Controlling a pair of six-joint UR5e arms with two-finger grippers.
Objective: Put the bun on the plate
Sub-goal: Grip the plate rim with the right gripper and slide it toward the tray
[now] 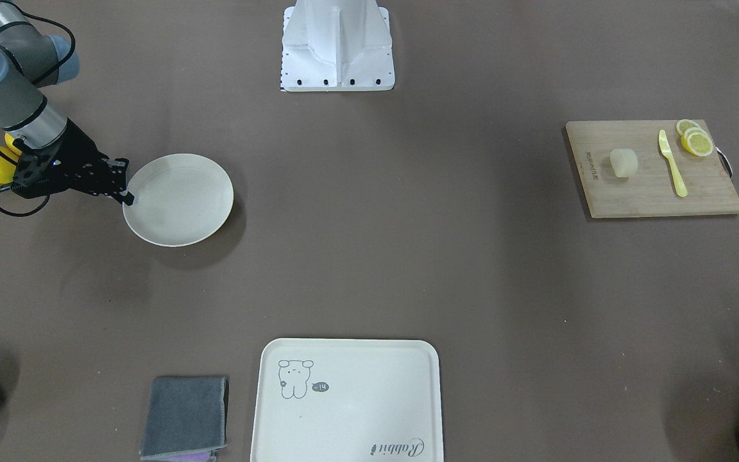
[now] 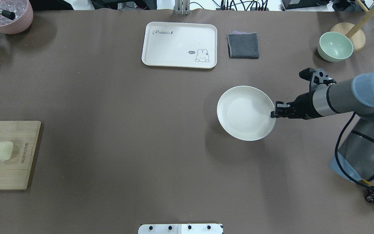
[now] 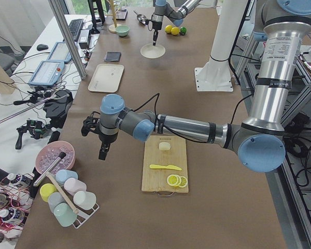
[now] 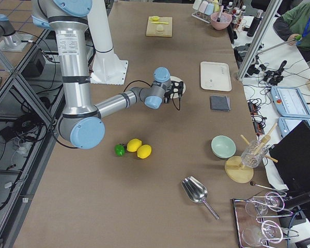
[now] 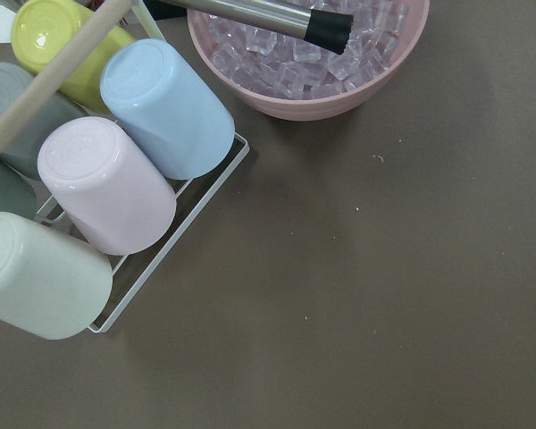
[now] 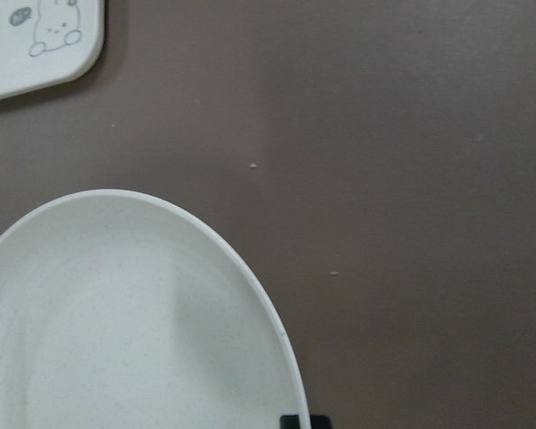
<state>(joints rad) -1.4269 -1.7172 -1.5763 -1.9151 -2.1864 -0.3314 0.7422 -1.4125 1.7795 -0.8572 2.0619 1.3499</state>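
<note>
Plate [image 6: 143, 340] rim fills the right wrist view, a black fingertip [image 6: 304, 420] on each side of its edge. The right gripper [image 2: 273, 114] pinches that rim, its fingers mostly cut off. The bun [image 1: 623, 162] sits on the cutting board [image 1: 652, 192], well apart, squarish, with no clear long axis. Left gripper [image 3: 102, 154], near the ice bowl [image 5: 295, 105]: cannot tell its opening.

light: bright, even | shadows: soft, beside plate [image 2: 245, 113] | focus: sharp; right wrist view slightly soft

The bun [image 1: 623, 162] is looking smooth and matt. The plate [image 1: 178, 199] is showing a matt, speckled finish, the board [image 1: 639, 192] wood grain.
</note>
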